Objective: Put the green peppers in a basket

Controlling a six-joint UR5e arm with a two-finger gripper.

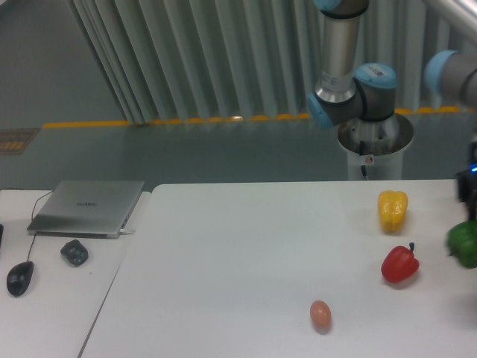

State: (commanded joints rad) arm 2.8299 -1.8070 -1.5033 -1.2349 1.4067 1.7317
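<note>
The green pepper (463, 245) is glossy and dark green, and it hangs above the table at the far right edge of the frame, partly cut off. My gripper (471, 224) sits right above it and is mostly outside the frame; only its dark wrist with a blue light shows. It appears shut on the pepper's top, holding it off the table. No basket is in view.
A yellow pepper (393, 211) and a red pepper (399, 262) rest on the white table (238, 253) left of the green one. An egg (320, 314) lies near the front edge. A laptop (88, 206), a mouse (20, 277) and a small dark object (74, 252) are on the left table.
</note>
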